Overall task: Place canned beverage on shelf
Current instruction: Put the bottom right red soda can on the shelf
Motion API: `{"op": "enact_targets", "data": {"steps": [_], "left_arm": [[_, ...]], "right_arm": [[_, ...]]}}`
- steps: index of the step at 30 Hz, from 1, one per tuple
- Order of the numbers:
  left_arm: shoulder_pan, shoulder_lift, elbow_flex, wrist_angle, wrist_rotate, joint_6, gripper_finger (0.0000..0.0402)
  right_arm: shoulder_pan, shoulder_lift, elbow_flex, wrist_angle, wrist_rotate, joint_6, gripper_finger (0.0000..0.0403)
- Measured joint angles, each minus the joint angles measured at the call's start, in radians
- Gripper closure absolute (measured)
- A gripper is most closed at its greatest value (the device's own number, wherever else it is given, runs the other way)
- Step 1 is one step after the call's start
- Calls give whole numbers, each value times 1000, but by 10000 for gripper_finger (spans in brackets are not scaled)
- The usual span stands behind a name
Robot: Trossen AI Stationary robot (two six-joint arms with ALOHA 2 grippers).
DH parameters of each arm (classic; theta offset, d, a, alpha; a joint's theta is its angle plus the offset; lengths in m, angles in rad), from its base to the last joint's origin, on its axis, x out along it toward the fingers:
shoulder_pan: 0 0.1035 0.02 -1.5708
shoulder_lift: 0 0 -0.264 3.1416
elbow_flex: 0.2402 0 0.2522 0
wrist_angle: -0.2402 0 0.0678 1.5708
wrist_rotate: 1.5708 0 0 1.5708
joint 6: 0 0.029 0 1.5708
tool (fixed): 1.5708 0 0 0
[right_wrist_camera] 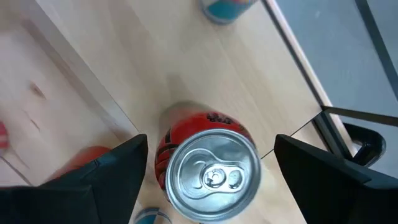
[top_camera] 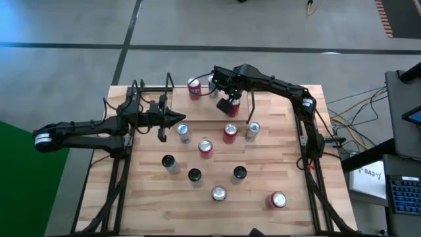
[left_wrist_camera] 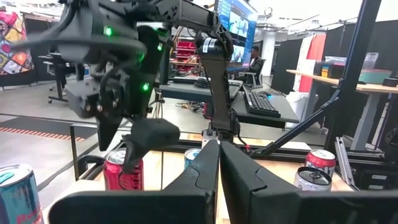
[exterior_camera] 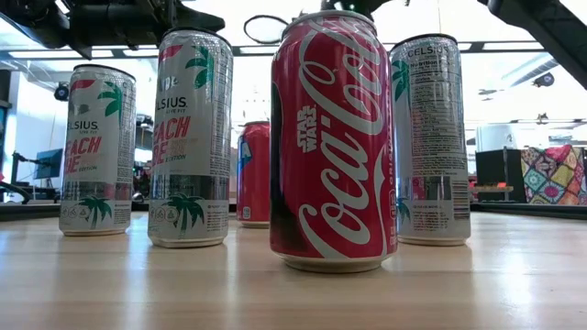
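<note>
Red can (right_wrist_camera: 208, 165) stands between the wide-open right gripper (right_wrist_camera: 208, 171) fingers, untouched.

Wooden bench (top_camera: 263, 210) carries upright cans scattered across it: red cans (top_camera: 229, 133), silver cans (top_camera: 218, 193), dark-topped cans (top_camera: 195, 176). At the far edge, the shelf (top_camera: 209, 97) holds a red can (top_camera: 194, 87).

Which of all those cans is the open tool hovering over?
The red can on the shelf at the table's far edge: the right tool hangs above it, fingers open either side. The other cans stand apart.
</note>
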Motion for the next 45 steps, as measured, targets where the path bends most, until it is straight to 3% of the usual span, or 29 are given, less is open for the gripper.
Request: {"op": "enact_targets", "data": {"steps": [10, 20, 30, 35, 40, 45], "left_arm": [[0, 6, 0, -2, 0, -17, 402], [0, 23, 1, -4, 0, -24, 402], [0, 32, 1, 3, -1, -33, 402], [-1, 33, 1, 5, -80, -33, 402], [0, 35, 1, 5, -161, -18, 402], [0, 35, 1, 4, -166, -16, 402]], "right_arm": [[27, -81, 12, 15, 1, 5, 77], [111, -190, -93, 209, 0, -59, 77], [154, -355, -443, 480, -3, -98, 77], [153, -449, -634, 662, -2, -129, 77], [153, -536, -798, 884, -2, -163, 77], [156, -617, -961, 1162, -3, -123, 92]]}}
